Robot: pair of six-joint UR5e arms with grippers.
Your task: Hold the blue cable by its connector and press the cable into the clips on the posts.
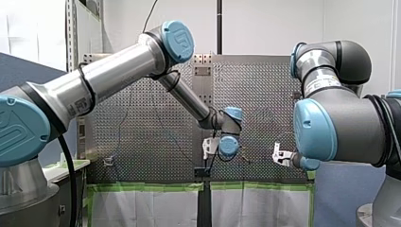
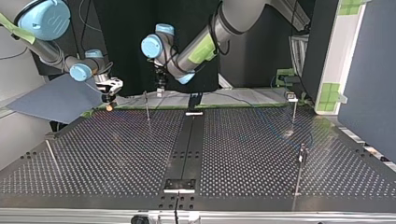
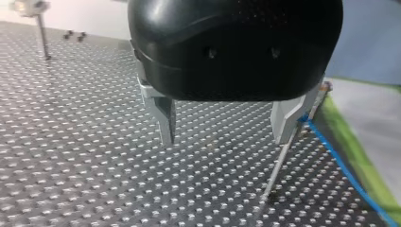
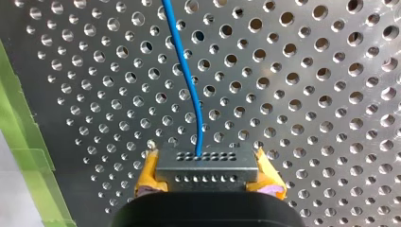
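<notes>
**Blue cable (image 4: 189, 80) gripped at its connector (image 4: 206, 163)**

The right hand (image 4: 208, 174) clamps the grey connector between yellow pads (image 4: 149, 172); the cable runs ahead over the perforated table (image 4: 307, 94). The left hand (image 3: 227, 136) hangs open beside a thin post (image 3: 279, 165).

In the front view a white wall (image 1: 274, 23) fills twelve o'clock, a blue partition (image 1: 23, 71) nine o'clock, green tape (image 1: 142, 187) six o'clock

R gripper (image 4: 207, 176) w/ yellow pads (image 4: 147, 171) clamps grey connector (image 4: 208, 163), centre frame. Blue cable (image 4: 187, 75) exits connector, runs ahead over perforated table (image 4: 307, 94). Green tape (image 4: 19, 123) at frame edge.
</notes>
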